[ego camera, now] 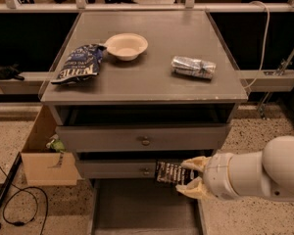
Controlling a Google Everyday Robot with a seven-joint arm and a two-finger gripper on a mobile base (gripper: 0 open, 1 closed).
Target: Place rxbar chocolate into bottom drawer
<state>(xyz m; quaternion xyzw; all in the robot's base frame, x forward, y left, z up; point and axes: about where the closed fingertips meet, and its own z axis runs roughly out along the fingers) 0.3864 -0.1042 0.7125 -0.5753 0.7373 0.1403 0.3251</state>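
While the claw (187, 176), low at the cabinet's right front, pinches the bar (169, 172) by its right end just above the open bottom drawer (137, 207), the bar looks light, flat and fairly stiff, its slick wrapper best gripped across the flat faces.

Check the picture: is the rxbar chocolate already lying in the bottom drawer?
No, the tool, at lower right, holds the rxbar chocolate in the air above the open bottom drawer.
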